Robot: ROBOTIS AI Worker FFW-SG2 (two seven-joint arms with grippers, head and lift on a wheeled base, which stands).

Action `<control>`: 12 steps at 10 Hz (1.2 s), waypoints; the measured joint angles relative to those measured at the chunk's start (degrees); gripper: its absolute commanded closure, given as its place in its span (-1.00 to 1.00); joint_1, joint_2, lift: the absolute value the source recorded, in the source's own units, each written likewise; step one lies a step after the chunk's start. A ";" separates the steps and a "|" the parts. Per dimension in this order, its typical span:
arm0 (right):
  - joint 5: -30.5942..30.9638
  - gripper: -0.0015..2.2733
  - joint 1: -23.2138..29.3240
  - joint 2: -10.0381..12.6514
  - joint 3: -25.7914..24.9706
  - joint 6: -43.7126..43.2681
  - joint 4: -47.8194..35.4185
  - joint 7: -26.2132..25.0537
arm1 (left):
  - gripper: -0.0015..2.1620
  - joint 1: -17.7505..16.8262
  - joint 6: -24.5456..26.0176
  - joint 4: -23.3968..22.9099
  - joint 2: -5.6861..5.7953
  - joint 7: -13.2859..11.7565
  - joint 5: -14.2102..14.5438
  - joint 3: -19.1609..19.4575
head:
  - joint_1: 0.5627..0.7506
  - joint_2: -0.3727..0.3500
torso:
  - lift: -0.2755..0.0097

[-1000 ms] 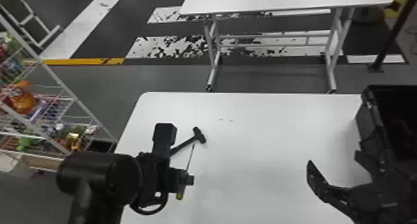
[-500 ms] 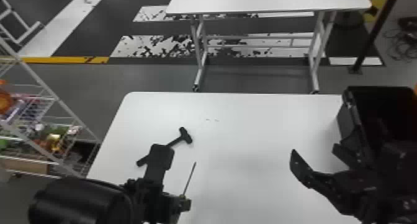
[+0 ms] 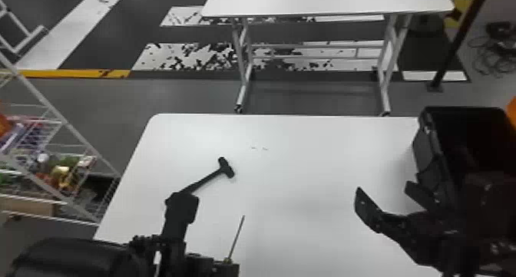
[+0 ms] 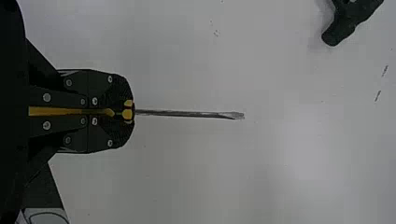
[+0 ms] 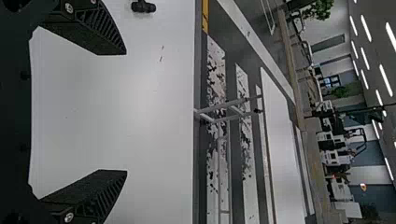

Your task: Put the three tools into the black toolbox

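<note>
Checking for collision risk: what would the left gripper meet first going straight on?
Likely the white table, touched first by the screwdriver in the left gripper; the tip's height is unclear.

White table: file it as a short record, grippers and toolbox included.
surface: white table
left gripper: shut on the screwdriver, shaft pointing out past the fingertips
right gripper: open, nothing between its fingers
hammer: lying on the table's left part
toolbox: black, at the table's right end, open on top
toolbox contents: too dark to tell
</note>
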 measured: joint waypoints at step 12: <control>-1.83 -0.91 -4.55 -0.01 0.17 14.00 -3.05 -0.06 | 0.98 -3.00 -14.58 6.08 -3.56 -31.64 8.98 8.61 | 0.41 0.05 | 0.57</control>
